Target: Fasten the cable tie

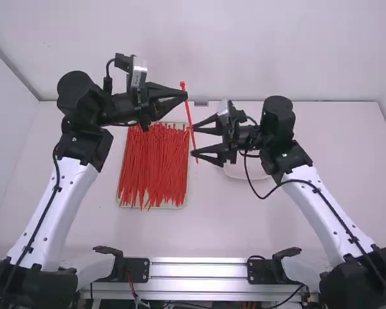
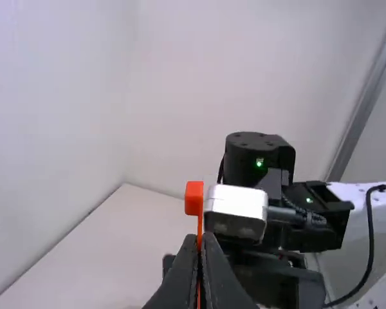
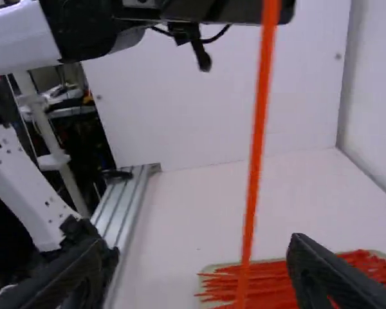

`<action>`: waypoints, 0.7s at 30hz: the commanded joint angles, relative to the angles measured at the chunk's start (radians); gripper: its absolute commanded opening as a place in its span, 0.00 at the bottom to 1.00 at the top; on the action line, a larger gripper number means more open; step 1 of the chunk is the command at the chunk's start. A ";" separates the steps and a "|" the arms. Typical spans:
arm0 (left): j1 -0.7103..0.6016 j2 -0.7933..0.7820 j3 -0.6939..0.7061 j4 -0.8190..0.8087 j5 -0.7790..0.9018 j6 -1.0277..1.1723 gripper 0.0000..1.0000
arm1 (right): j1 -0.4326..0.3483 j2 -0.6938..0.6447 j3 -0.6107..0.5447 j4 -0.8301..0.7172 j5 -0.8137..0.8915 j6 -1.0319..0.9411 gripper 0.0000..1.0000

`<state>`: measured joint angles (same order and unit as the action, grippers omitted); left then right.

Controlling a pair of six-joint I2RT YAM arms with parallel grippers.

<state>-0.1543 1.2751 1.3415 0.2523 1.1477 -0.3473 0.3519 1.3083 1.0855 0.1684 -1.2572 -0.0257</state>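
The left gripper (image 1: 183, 96) is hovering high over the far end of the tray (image 1: 120, 203), fingers pinched shut on one red cable tie (image 1: 188, 119). It is gripping the tie just below the head. The head is sticking up above the fingertips and the strap is hanging down, tilted slightly, with its tail ending above the tray's right edge. In the left wrist view the closed fingers (image 2: 186, 270) are clamping the strap, and the tie (image 2: 194, 196) is showing its blocky head right above them.

The right gripper (image 1: 194, 140) is pointing left toward the tie, fingers spread wide and holding nothing. One fingertip is sitting above and one below the strap's lower half in the high view. Whether either one is touching the strap, I cannot tell. In the right wrist view the tie (image 3: 257, 141) is running down between the two open fingers (image 3: 328, 277).

A pile of red ties (image 1: 153, 164) is lying loose in the tray on the white table (image 1: 231, 206). A white object (image 1: 235, 171) is sitting on the table under the right arm's wrist; what it is, I cannot tell.
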 commanded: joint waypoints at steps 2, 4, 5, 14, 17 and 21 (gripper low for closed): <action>-0.003 0.019 -0.005 0.003 0.009 -0.003 0.02 | 0.023 0.000 0.026 -0.001 0.029 0.007 0.50; -0.002 0.019 -0.005 0.002 0.015 -0.003 0.02 | 0.030 -0.001 0.026 -0.013 0.051 -0.001 0.37; -0.002 0.019 -0.005 0.000 0.014 -0.003 0.02 | 0.032 -0.001 0.026 -0.016 0.058 0.000 0.33; -0.002 0.019 -0.005 0.014 0.016 -0.003 0.02 | 0.047 -0.001 0.026 -0.019 0.113 0.000 0.00; -0.002 0.019 -0.005 0.015 0.014 -0.004 0.02 | 0.047 -0.001 0.026 -0.015 0.110 0.000 0.00; -0.002 0.019 -0.005 0.043 0.015 -0.040 0.15 | 0.047 -0.001 0.026 -0.010 0.113 -0.001 0.00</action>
<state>-0.1543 1.3006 1.3415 0.2855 1.1515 -0.3668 0.3927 1.3079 1.0855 0.1539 -1.1442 -0.0288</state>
